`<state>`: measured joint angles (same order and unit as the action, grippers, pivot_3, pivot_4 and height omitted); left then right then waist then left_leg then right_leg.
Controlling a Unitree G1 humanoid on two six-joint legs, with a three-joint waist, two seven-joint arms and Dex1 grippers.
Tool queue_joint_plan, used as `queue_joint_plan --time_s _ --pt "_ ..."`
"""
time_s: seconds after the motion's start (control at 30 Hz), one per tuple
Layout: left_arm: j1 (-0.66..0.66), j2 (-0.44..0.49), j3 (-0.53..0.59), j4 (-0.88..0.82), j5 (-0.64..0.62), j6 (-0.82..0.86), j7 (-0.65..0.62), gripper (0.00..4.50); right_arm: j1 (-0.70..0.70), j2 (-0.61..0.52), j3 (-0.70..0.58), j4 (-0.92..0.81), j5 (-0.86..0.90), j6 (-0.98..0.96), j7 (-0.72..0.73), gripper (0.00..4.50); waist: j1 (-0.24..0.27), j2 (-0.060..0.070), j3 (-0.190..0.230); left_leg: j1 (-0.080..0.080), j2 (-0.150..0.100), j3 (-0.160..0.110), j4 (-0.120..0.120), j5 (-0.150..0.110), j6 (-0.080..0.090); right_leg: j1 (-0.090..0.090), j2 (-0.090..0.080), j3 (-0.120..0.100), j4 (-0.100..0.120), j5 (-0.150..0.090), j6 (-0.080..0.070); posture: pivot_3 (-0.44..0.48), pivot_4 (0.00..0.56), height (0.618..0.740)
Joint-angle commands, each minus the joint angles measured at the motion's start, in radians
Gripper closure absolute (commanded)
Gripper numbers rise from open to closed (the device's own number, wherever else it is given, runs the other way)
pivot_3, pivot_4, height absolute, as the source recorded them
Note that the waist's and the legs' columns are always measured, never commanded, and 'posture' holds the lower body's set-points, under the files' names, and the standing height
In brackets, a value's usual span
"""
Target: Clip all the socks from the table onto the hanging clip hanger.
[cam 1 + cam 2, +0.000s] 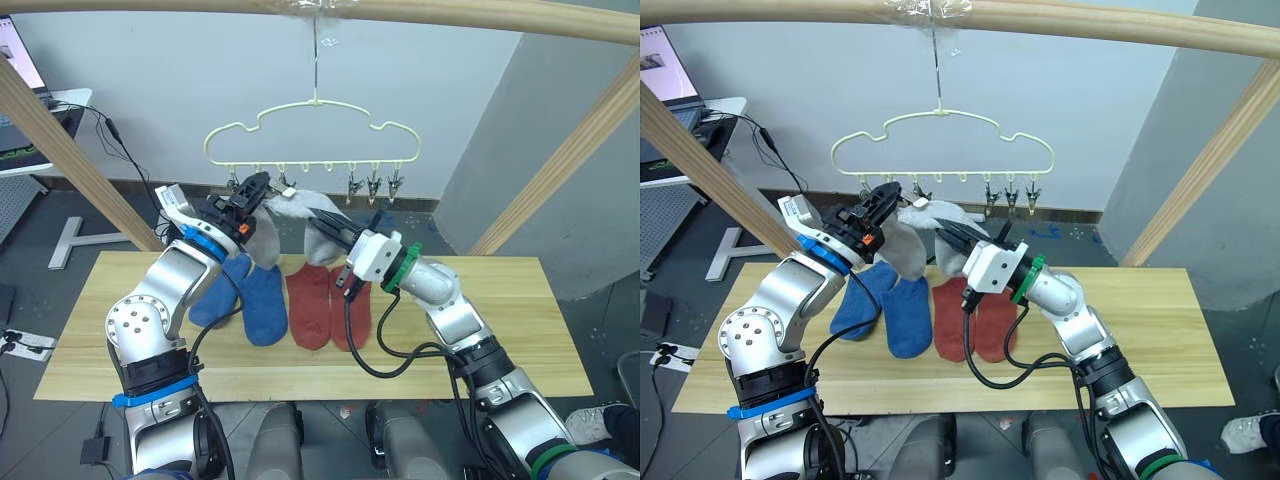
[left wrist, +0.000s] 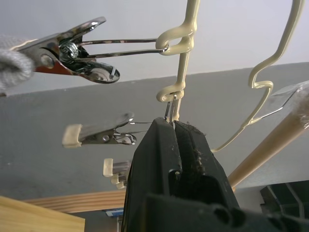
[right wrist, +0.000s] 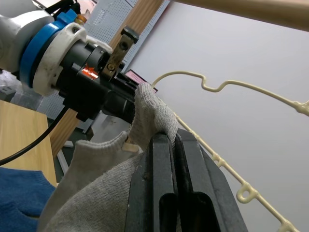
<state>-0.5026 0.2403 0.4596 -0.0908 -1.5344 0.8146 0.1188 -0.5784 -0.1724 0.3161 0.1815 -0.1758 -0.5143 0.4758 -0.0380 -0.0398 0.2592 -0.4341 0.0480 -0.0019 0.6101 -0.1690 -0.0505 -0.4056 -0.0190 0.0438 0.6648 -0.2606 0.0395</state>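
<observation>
The pale yellow clip hanger (image 1: 313, 130) hangs from the wooden pole. My left gripper (image 1: 258, 186) is raised to its left clips and shut on one metal clip (image 2: 170, 112). A neighbouring clip (image 2: 72, 53) bites grey fabric, and a grey sock (image 1: 265, 242) hangs below it. My right gripper (image 1: 322, 222) is shut on another grey sock (image 1: 295, 205), holding it up just right of the left gripper. Two blue socks (image 1: 262, 300) and two rust red socks (image 1: 308, 300) lie side by side on the table (image 1: 500, 330).
The thick wooden pole frame (image 1: 560, 160) slants down on both sides and crosses overhead. Several free clips (image 1: 373, 185) hang on the right part of the bar. A desk with a screen (image 1: 20, 70) and cables stands at the back left.
</observation>
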Motion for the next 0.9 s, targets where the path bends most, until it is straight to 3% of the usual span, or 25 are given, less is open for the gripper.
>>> queue_joint_plan --time_s 0.03,0.07,0.17,0.4,0.5,0.67,0.77,0.9 --pt "0.005 0.014 -0.011 -0.081 -0.009 -0.024 -0.042 4.5 -0.017 0.009 0.001 -0.021 0.006 -0.02 -0.006 4.49 0.003 0.0 0.0 0.0 0.0 0.0 0.0 0.0 0.0 0.0 0.0 0.0 0.0 0.0 0.0 -0.025 0.257 0.74" --pt "0.01 0.015 -0.014 -0.091 -0.003 -0.029 -0.054 4.5 -0.018 0.009 0.0 -0.02 0.007 -0.02 -0.006 4.49 0.004 0.0 0.0 0.0 0.0 0.0 0.0 0.0 0.0 0.0 0.0 0.0 0.0 0.0 0.0 -0.025 0.257 0.74" --pt "0.028 0.016 -0.022 -0.111 -0.01 -0.038 -0.063 3.7 -0.02 0.009 -0.002 -0.019 0.009 -0.019 -0.006 4.5 0.007 0.0 0.0 0.0 0.0 0.0 0.0 0.0 0.0 0.0 0.0 0.0 0.0 0.0 0.0 -0.025 0.257 0.74" --pt "0.036 0.037 -0.039 -0.112 0.022 -0.053 -0.053 1.33 -0.024 0.016 -0.003 -0.014 0.034 0.003 0.012 4.5 0.007 0.0 0.0 0.0 0.0 0.0 0.0 0.0 0.0 0.0 0.0 0.0 0.0 0.0 0.0 -0.027 0.255 0.74" --pt "0.044 0.059 -0.039 -0.104 0.043 -0.056 -0.057 0.42 -0.012 0.038 0.002 -0.041 0.109 0.097 0.064 4.5 0.007 0.0 0.0 0.0 0.0 0.0 0.0 0.0 0.0 0.0 0.0 0.0 0.0 0.0 0.0 -0.031 0.255 0.74" --pt "0.074 0.121 -0.037 -0.113 0.057 -0.034 -0.087 0.42 0.026 0.089 0.008 -0.156 0.295 0.419 0.165 4.5 0.006 0.0 0.0 0.0 0.001 0.0 -0.001 0.0 0.0 0.0 0.0 0.0 0.0 0.0 0.0 -0.031 0.255 0.74" --pt "0.09 0.162 -0.04 -0.12 0.098 -0.04 -0.106 0.38 0.043 0.098 0.003 -0.211 0.36 0.568 0.188 3.83 0.007 0.0 0.0 0.0 0.001 0.0 -0.001 0.0 0.0 0.0 0.0 -0.001 0.0 0.0 0.0 -0.035 0.253 0.74" --pt "0.108 0.202 -0.046 -0.128 0.181 -0.057 -0.128 0.38 0.061 0.071 0.007 -0.255 0.385 0.672 0.224 2.44 0.006 0.0 0.0 0.0 0.0 0.0 -0.001 0.0 0.0 0.0 0.0 0.0 0.0 0.0 0.0 -0.035 0.253 0.74"
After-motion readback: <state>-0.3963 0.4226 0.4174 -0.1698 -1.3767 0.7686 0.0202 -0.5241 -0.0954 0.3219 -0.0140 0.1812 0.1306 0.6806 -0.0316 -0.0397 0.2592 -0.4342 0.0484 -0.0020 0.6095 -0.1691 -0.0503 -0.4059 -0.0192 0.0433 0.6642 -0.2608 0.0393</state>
